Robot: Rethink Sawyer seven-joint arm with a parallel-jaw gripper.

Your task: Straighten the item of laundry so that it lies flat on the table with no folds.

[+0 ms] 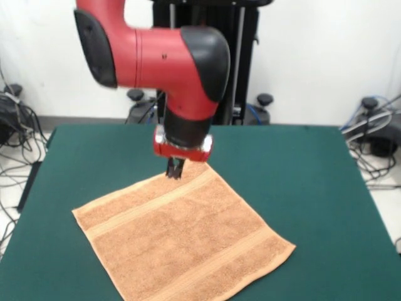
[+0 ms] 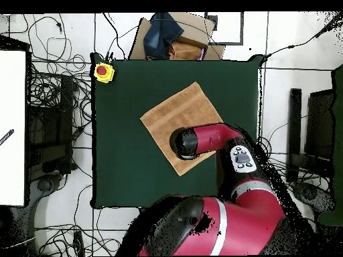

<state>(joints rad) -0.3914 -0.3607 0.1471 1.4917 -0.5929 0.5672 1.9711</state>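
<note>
Front view: gripper (image 1: 175, 171) hovering above towel (image 1: 182, 241) at its far corner, rest of towel spreading flat toward camera on table (image 1: 301, 182); fingers' state impossible to tell

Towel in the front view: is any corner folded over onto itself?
No. The towel lies spread flat on the table, its three visible corners open; the far corner sits under the hand.

tan-orange towel (image 1: 182, 241) — spread flat, cornerwise, on green table (image 1: 301, 182)
</note>
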